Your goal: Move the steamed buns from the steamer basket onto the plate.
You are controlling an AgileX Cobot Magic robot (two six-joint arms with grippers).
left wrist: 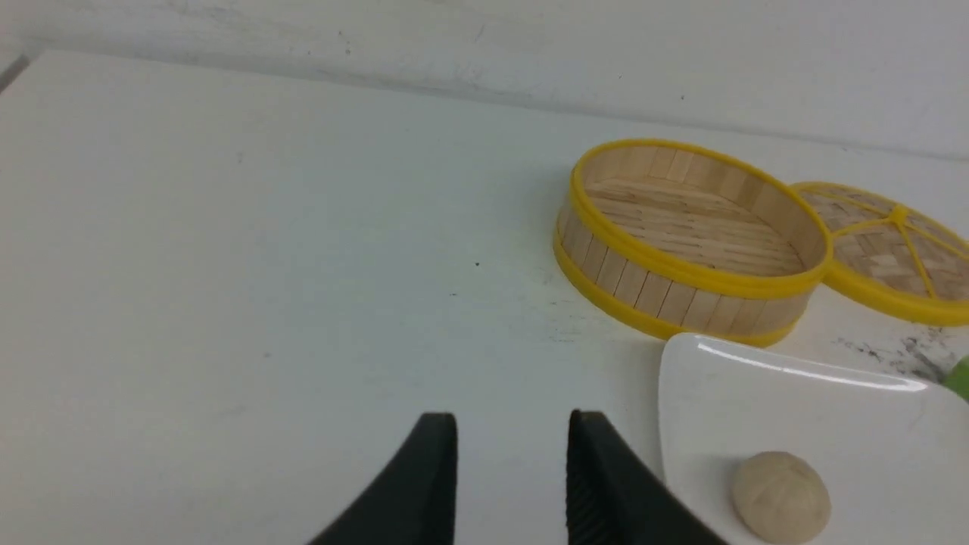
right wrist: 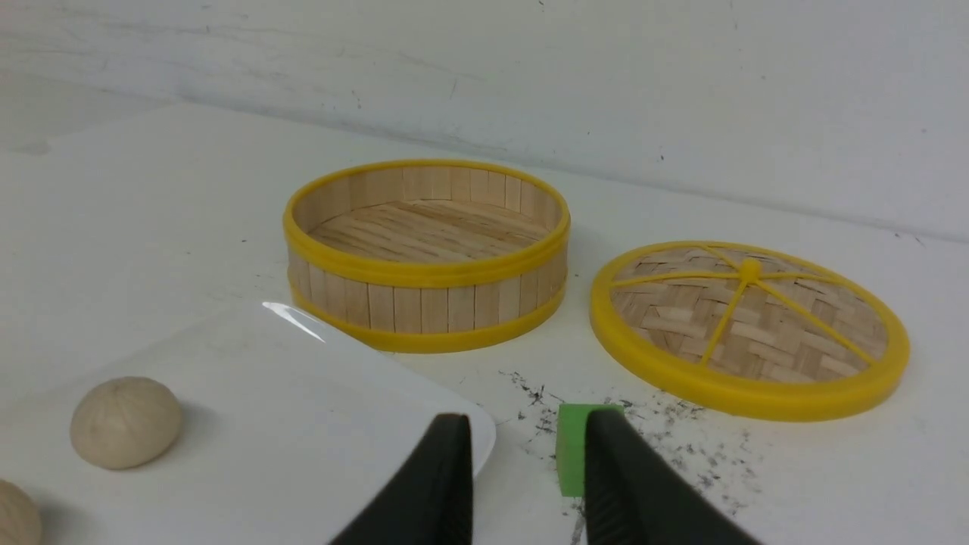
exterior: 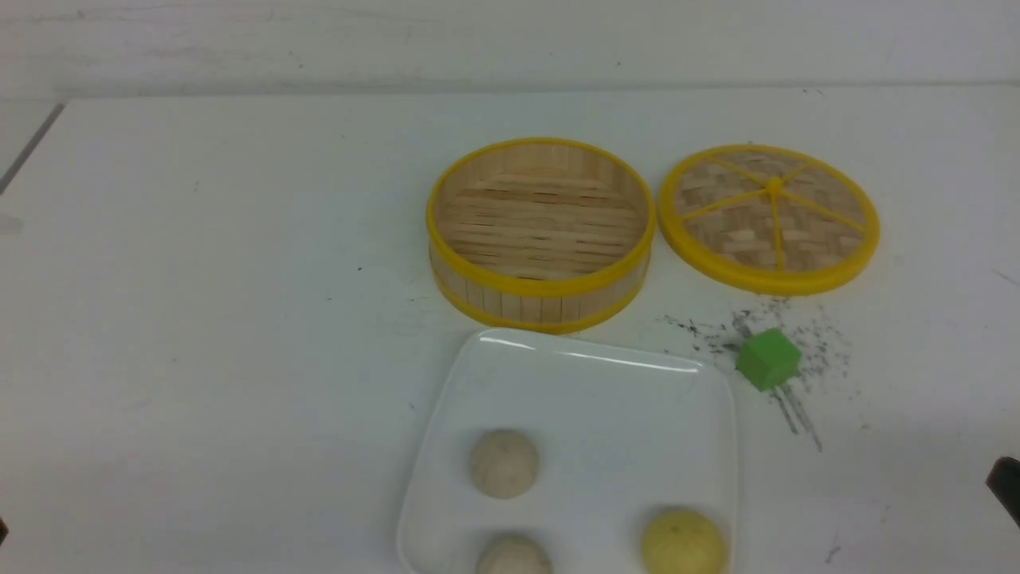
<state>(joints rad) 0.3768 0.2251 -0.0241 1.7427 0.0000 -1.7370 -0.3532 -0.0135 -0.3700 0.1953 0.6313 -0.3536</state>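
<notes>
Steamer basket (exterior: 542, 307) stands on the counter (exterior: 199, 319) showing a bare slat floor, just behind the plate (exterior: 606, 406); we cannot tell whether the two touch. We count three steamed buns, all on the plate: first off-white bun (exterior: 504, 463) left of centre, second off-white bun (exterior: 514, 558) at the near edge and cut off by the frame, and pale yellow bun (exterior: 683, 542) near the right front. Woven lid (exterior: 769, 219) lies flat to the right of the basket. Green cube (exterior: 767, 359) sits on the counter off the plate's far right corner, among black specks. Left jaws stand apart with nothing between the black fingers (left wrist: 424, 492), above bare counter beside the plate. Right jaws are likewise parted and unloaded, fingers (right wrist: 443, 492) near the plate's corner and the cube.
</notes>
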